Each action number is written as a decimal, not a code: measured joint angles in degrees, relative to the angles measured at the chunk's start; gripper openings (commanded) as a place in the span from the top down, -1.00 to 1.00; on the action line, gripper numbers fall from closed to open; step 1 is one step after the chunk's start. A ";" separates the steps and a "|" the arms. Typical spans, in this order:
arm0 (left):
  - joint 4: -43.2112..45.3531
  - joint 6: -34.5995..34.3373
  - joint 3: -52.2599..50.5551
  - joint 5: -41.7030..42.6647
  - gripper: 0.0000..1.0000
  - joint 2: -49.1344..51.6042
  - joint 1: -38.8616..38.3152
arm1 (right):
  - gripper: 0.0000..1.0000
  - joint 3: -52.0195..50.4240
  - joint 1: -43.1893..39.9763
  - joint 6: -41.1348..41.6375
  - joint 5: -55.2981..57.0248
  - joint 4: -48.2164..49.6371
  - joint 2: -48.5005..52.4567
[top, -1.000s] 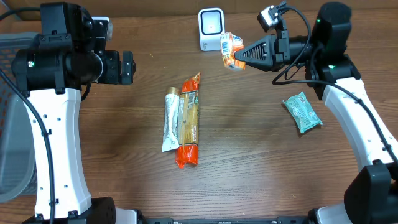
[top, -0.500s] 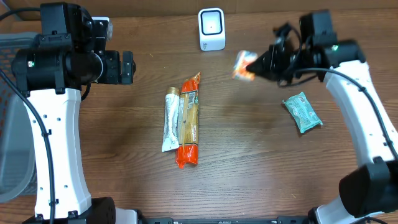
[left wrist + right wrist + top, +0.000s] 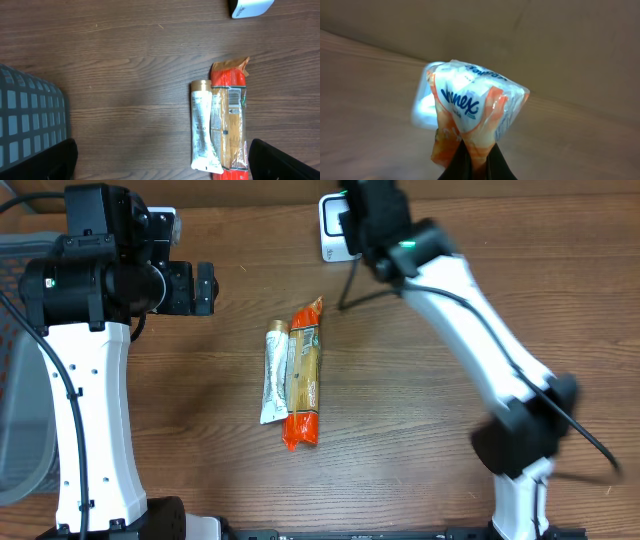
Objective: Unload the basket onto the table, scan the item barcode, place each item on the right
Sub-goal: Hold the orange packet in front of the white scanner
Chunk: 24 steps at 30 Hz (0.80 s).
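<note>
Tissue pack [image 3: 471,112] in right tool [image 3: 476,160]

Two matching robot arms. The left arm [image 3: 95,410] is built of smooth white tubular links joined by bulky black motor housings, with a small green light [image 3: 52,281] and a thin black cable [image 3: 68,415] running along its shell. The right arm [image 3: 470,310] has the same white links and black joints. The left fingers [image 3: 280,162] and right fingers [image 3: 457,167] are plain matte black.
</note>
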 measured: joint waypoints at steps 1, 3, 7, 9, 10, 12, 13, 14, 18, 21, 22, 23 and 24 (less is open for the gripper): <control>0.00 0.00 0.00 -0.02 -0.99 0.00 0.00 | 0.93 -0.22 -0.02 -2.62 2.71 3.26 2.84; 0.02 0.00 0.00 0.00 -0.99 0.00 0.00 | 0.93 -0.72 -0.17 -7.80 6.75 8.57 7.28; 0.00 0.00 0.00 0.00 -0.99 0.00 0.00 | 0.93 -1.40 -0.50 -18.93 11.41 19.89 12.92; 0.02 0.00 0.00 0.00 -0.99 0.00 0.00 | 0.93 -1.51 -0.50 -23.28 12.31 24.37 14.03; 0.02 0.00 0.00 -0.02 -0.99 0.00 0.00 | 0.93 -1.51 -0.50 -25.70 12.41 27.10 14.38; 0.02 0.00 0.00 0.00 -0.99 0.00 0.00 | 0.93 -1.51 -0.52 -29.46 11.69 29.70 14.53; 0.00 0.00 0.00 0.00 -1.00 0.00 0.00 | 0.93 -1.51 -0.55 -31.19 10.75 30.45 14.53; 0.00 0.00 0.00 -0.02 -0.99 0.00 0.00 | 0.93 -1.51 -0.59 -32.24 9.86 30.82 14.56; 0.00 0.00 0.00 0.00 -0.99 0.00 0.00 | 0.93 -1.49 -0.63 -35.43 5.70 31.50 15.26; 0.00 0.00 0.00 -0.02 -1.00 0.00 0.00 | 0.93 -1.51 -0.79 -37.09 4.17 31.69 16.61; 0.02 0.00 0.00 0.00 -0.99 0.00 0.00 | 0.93 -1.51 -0.92 -37.55 3.82 31.69 17.27; 0.00 0.00 0.00 -0.02 -0.99 0.00 0.00 | 0.93 -1.51 -1.09 -37.94 3.50 31.65 17.88; 0.00 0.00 0.00 0.00 -1.00 0.00 0.00 | 0.93 -1.51 -1.29 -38.27 3.34 31.65 18.36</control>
